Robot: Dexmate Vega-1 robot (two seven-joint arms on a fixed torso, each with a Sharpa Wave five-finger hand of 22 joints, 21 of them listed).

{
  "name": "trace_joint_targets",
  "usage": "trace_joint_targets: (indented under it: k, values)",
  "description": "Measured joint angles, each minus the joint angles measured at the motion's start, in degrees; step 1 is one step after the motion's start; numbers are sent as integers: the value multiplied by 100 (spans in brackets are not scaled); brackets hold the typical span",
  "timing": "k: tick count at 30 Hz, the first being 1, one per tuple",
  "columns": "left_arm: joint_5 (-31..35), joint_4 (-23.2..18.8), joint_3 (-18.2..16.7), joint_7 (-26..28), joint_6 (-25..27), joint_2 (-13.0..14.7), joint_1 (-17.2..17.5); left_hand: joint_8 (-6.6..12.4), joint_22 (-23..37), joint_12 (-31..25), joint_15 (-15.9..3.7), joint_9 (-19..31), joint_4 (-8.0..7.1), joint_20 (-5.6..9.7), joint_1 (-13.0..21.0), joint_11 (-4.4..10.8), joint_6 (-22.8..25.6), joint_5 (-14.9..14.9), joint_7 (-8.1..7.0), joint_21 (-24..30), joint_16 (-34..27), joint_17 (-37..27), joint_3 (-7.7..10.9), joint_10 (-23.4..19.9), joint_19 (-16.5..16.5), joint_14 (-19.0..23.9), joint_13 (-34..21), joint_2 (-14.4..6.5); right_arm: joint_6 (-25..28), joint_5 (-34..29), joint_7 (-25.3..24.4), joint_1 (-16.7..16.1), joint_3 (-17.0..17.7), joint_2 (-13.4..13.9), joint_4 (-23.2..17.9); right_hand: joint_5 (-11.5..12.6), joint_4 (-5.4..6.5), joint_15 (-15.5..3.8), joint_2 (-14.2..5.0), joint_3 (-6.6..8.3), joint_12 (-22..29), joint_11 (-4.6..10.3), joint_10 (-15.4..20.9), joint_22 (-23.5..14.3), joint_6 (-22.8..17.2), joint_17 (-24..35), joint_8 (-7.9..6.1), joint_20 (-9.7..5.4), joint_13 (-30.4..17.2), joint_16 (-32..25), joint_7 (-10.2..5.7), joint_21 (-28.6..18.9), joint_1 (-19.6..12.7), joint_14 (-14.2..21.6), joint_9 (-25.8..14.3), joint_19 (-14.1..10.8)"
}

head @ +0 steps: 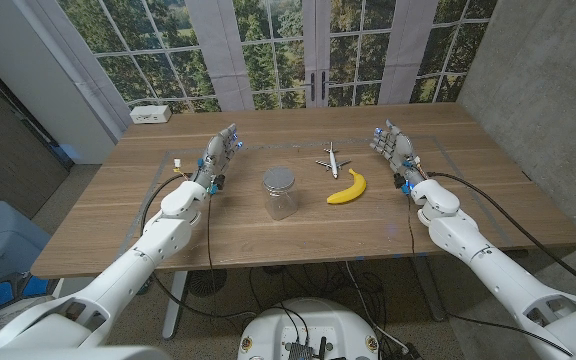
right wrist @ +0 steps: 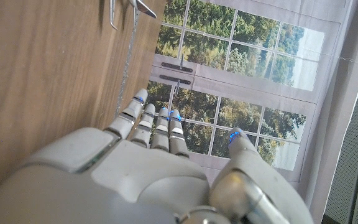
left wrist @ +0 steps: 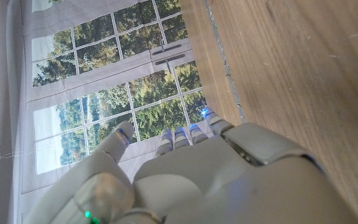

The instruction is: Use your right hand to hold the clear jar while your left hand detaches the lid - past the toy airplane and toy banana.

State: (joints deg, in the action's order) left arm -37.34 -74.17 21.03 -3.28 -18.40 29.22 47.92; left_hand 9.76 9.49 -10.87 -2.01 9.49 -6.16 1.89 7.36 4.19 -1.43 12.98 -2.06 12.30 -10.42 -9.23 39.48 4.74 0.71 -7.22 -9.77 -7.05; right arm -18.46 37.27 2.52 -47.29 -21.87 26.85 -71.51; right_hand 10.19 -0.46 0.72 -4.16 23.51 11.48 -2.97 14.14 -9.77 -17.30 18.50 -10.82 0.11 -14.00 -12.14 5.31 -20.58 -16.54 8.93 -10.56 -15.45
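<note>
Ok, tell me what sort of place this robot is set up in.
Probably a lab or office room arranged for robot trials, not a home. A bare wooden table stands before a cloth backdrop printed with tall paned windows and trees, beside a concrete wall, with only test props: a clear jar, toy banana and toy airplane.

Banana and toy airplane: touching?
Apart. The head view shows bare wood between the banana and the toy airplane.
</note>
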Motion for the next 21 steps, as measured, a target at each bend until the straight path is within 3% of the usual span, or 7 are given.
trace_joint_targets:
  k: [15,19,21]
  values:
    - [12,-87,-13,-171,-134,84,20,0,-1,0,16,-1,18,-34,-1,21,-42,9,-42,0,0,-26,30,62,-34,-57,0,1,-295,-395,-478,-328,-48,8,-342,0,-121,0,-83,84,0,-1,-2,1,1,-42,0,-24,44,0,0,0,-144,0,1,21]
    - [10,-137,-27,-176,-143,109,67,0,28,0,16,-1,18,-35,-1,20,-52,9,-51,-1,0,-26,30,62,-34,-57,0,1,-343,-502,-612,-436,-57,34,-492,0,-234,0,-119,115,0,-1,-2,1,1,-69,0,-46,43,0,0,27,-182,-1,1,-1]
    - [3,-161,-36,-176,-147,120,91,0,29,0,-6,-1,18,-35,-1,20,-52,9,-51,-1,27,-26,30,62,-34,-79,0,1,-358,-557,-674,-500,-64,49,-586,0,-271,0,-45,140,0,-1,-2,1,1,-82,0,-55,43,0,0,27,-260,-1,1,-10]
